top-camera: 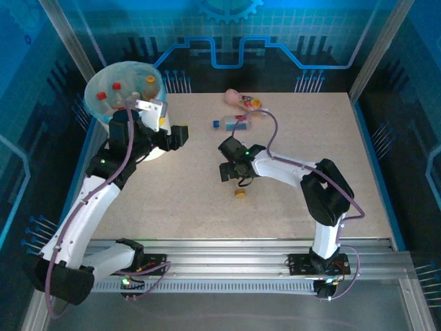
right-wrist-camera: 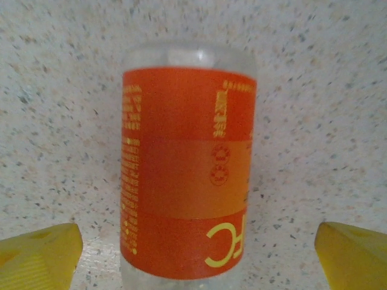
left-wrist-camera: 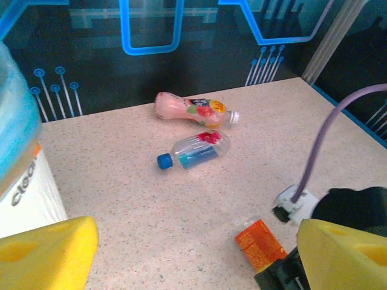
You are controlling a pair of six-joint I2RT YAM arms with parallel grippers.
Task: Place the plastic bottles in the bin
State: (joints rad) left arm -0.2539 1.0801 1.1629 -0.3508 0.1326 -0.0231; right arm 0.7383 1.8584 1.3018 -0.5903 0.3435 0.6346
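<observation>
Right gripper [right-wrist-camera: 195, 249], released, straddles the orange-labelled bottle [right-wrist-camera: 187, 163] at bench centre; left gripper [left-wrist-camera: 196, 258], released and empty, beside the far-left-corner bin [top-camera: 89, 100].

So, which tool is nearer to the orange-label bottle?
Right. The right tool is open directly over the orange-label bottle, one finger on each side. The left tool is far away, beside the bin.

Plastic bottles on the table [top-camera: 331, 138]: three were counted, namely one pink bottle [left-wrist-camera: 181, 107], one clear bottle with a blue cap [left-wrist-camera: 199, 149] and one orange-labelled bottle [right-wrist-camera: 184, 169]. Bin [top-camera: 91, 105], white with a blue liner: one. Bottle caps [top-camera: 116, 87] showing inside it: at least three, two red and one yellow. Robot arms: two, the left arm [top-camera: 89, 200] and the right arm [top-camera: 289, 167].
</observation>
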